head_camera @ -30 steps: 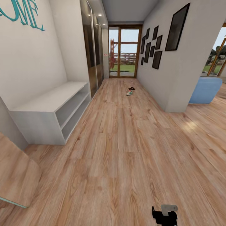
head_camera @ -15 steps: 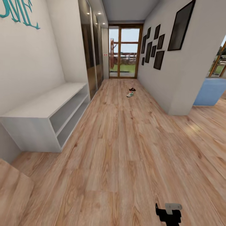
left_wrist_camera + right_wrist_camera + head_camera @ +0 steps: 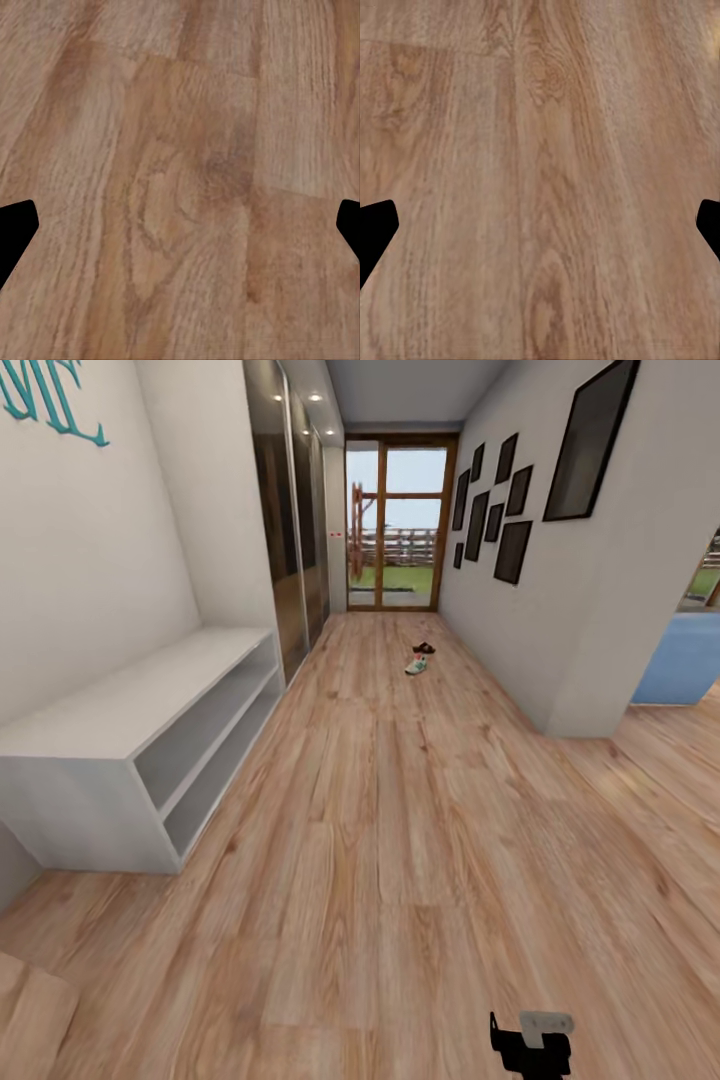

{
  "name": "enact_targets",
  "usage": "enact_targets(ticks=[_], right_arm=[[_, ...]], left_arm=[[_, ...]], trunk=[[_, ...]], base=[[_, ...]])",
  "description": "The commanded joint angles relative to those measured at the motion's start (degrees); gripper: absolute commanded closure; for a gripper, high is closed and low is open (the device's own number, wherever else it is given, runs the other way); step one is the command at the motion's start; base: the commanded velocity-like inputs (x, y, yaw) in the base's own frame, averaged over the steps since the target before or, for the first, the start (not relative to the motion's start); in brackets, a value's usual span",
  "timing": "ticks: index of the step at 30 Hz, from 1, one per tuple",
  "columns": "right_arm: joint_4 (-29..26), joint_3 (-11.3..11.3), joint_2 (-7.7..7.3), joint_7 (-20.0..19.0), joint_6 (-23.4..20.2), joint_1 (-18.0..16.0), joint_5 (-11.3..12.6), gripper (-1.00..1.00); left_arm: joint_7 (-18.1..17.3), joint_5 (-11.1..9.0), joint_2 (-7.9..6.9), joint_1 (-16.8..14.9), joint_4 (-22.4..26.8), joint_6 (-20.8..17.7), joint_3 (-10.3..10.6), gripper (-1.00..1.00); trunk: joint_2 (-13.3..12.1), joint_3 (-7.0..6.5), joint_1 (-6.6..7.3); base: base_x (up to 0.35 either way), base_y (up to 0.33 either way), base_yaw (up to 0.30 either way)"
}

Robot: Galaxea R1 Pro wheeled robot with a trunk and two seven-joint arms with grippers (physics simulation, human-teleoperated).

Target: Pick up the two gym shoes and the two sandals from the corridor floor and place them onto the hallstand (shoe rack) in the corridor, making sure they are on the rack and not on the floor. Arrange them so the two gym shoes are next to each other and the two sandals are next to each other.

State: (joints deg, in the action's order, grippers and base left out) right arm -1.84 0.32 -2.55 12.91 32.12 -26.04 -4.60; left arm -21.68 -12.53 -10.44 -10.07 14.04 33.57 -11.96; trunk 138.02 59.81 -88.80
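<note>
Standing at nine o'clock, the wide pale grey hallstand [image 3: 150, 740] is bare; a white green-striped gym shoe [image 3: 415, 664] and dark brown sandal [image 3: 424, 649] lie far off at twelve o'clock on the wood-plank corridor floor [image 3: 400, 840] — overshooting could kick them. Both claws — left [image 3: 180, 225], right [image 3: 540, 225] — hang spread, empty.

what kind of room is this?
Likely a home entry corridor: wood-plank floor, grey shoe rack by the left wall, glass door at the far end, shoes on the floor.

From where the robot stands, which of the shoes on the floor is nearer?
The white gym shoe is nearer; the dark brown sandal lies just beyond it, toward the glass door.
</note>
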Motion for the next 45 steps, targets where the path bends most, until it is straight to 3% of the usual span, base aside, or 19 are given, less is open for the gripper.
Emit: enact_targets(ticks=[1,45], right_arm=[[0.1,0.0,0.00,0.5,0.1,0.0,-0.5,-1.00],[0.0,0.0,0.26,0.5,0.0,0.3,-0.5,-1.00]], left_arm=[[-0.6,-0.6,-0.01,0.0,-0.1,0.0,-0.1,-1.00],[-0.6,-0.6,-0.01,0.0,-0.1,-0.1,-0.1,-1.00]], trunk=[[0.0,0.05,-0.02],[0.0,0.05,-0.02]], base=[[0.338,0.000,0.000],[0.338,0.000,0.000]])
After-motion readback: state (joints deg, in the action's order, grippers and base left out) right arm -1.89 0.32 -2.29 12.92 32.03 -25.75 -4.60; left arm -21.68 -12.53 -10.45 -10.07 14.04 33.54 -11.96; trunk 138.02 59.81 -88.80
